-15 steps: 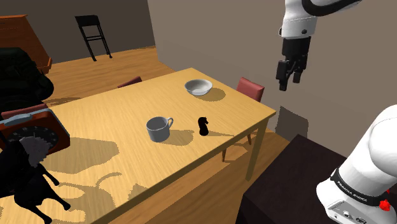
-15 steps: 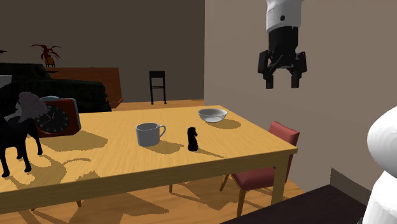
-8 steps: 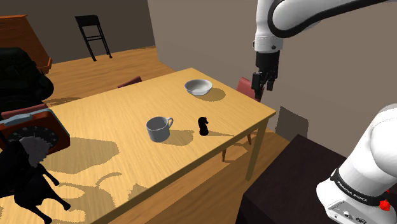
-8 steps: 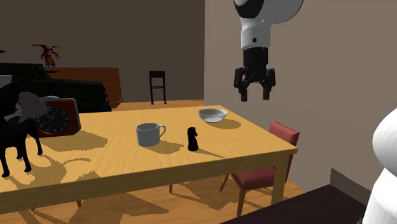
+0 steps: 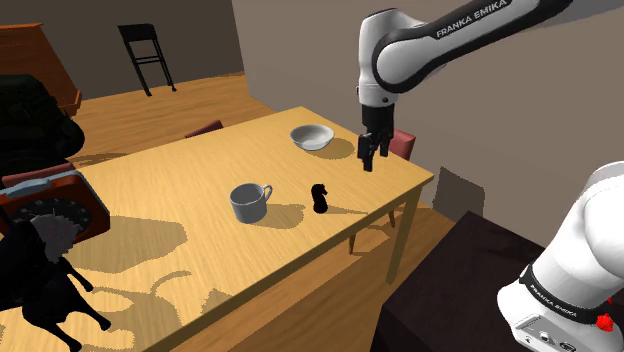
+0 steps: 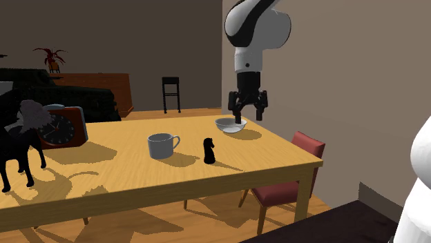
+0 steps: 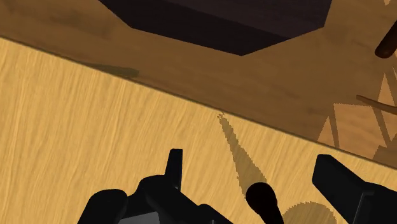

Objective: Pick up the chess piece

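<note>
The chess piece is a small black knight standing upright on the wooden table, between a mug and the table's right corner. In the second exterior view the chess piece stands right of the mug. My black gripper hangs open above the table, up and to the right of the piece, holding nothing. From the second exterior view the gripper hovers in front of the bowl with its fingers spread. In the wrist view the piece's dark top shows low between the fingers of the gripper, untouched.
A grey mug stands left of the piece, and a white bowl lies behind it. A red chair is at the table's far corner. A clock and a black horse figure occupy the left end.
The arm has swung down and to the shoulder view's left, from high off the table's corner to low over the table near the bowl. The fingers stayed open.
</note>
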